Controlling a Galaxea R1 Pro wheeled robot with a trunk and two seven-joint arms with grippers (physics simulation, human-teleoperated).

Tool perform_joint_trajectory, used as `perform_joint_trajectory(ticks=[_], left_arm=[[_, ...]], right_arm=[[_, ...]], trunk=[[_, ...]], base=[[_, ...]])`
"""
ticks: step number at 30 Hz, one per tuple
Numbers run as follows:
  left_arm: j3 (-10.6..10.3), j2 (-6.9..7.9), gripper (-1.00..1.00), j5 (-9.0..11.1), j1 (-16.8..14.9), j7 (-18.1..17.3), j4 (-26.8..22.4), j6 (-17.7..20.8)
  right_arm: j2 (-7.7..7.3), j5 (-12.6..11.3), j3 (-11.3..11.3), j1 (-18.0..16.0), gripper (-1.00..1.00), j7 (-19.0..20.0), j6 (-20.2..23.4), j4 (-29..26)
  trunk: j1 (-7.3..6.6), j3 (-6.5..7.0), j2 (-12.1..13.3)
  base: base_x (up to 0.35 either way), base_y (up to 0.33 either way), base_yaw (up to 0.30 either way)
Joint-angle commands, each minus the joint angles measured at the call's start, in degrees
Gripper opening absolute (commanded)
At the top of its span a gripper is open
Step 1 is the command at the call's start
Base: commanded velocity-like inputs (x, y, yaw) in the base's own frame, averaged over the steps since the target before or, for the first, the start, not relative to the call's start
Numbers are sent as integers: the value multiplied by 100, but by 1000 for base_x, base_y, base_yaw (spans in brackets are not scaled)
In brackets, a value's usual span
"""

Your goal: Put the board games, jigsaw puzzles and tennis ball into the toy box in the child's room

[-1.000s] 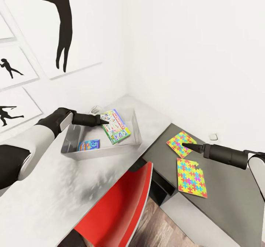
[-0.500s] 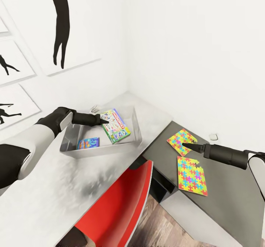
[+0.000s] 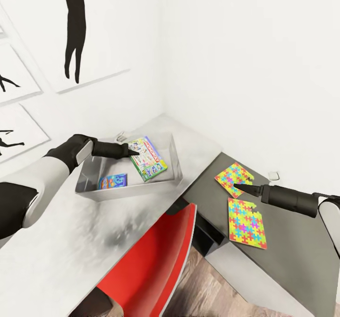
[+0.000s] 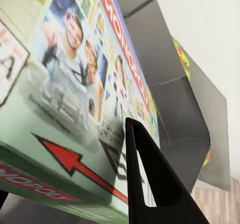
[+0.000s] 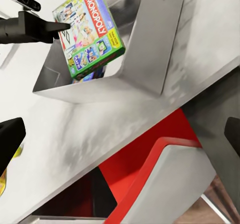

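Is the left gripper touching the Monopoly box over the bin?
Touching. In the left wrist view a finger lies flat against the Monopoly box; the right wrist view shows the left gripper tip meeting its edge above the toy box.

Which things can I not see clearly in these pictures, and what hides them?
- Small blue box in the toy box: head view, lettering too small.
- Left gripper: grip on the Monopoly box unclear, fingers overlap it.
- Small white object by the wall: too small to identify.
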Motion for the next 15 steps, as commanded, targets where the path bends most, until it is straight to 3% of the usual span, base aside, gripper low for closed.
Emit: perform_joint_trajectory(ticks=[1, 15], left_arm=[[-31, 3, -100, 32, -5, -8, -2, 33], [-2, 9, -100, 50, -133, 17, 1, 34]], right_arm=[[0, 23, -5, -5, 100, 34, 24, -1], [4, 23, 2, -1, 100, 34, 24, -1]], trunk=[[3, -19, -11], [3, -150, -11]], base=[[0, 0, 0], [0, 0, 0]])
